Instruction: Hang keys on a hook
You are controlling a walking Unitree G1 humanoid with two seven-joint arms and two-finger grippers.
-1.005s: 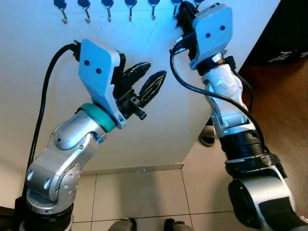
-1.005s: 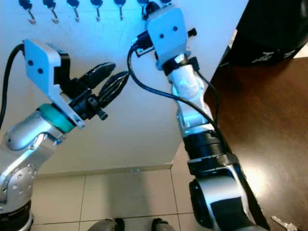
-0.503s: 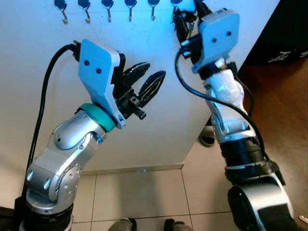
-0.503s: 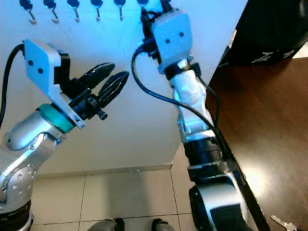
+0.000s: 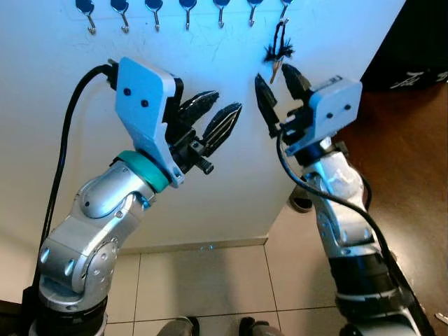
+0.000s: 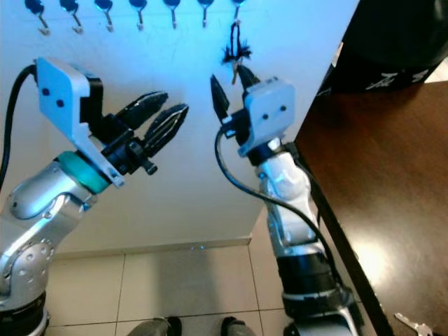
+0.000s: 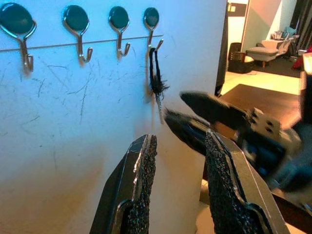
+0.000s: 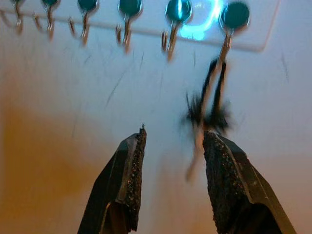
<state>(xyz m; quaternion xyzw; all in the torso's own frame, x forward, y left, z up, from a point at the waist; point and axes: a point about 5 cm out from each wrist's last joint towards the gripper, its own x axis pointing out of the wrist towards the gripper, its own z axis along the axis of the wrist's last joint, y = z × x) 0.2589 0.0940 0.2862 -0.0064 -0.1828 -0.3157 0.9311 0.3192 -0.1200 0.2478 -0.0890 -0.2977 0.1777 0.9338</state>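
A bunch of keys on a black cord [image 5: 278, 49] hangs from the rightmost hook [image 5: 284, 8] of a row of blue-capped hooks [image 5: 187, 10] on the white wall. My right gripper [image 5: 273, 78] is just below the keys, open, with nothing between its fingers. In the right wrist view the keys [image 8: 209, 107] hang free beyond the open gripper [image 8: 175, 134]. My left gripper [image 5: 227, 100] is raised to the left, open and empty. In the left wrist view it [image 7: 179, 139] points towards the keys [image 7: 157, 83] and the right gripper's fingers [image 7: 209, 109].
A dark wooden table [image 5: 409, 147] stands at the right with a black object [image 5: 420, 42] beyond it. A loose key [image 6: 409, 323] lies near its front edge. Pale floor tiles [image 5: 203, 280] meet the wall below. The other hooks carry nothing.
My right gripper has come down and away from the rightmost hook and opened. The keys now hang from that hook on their own. The left arm has not moved.
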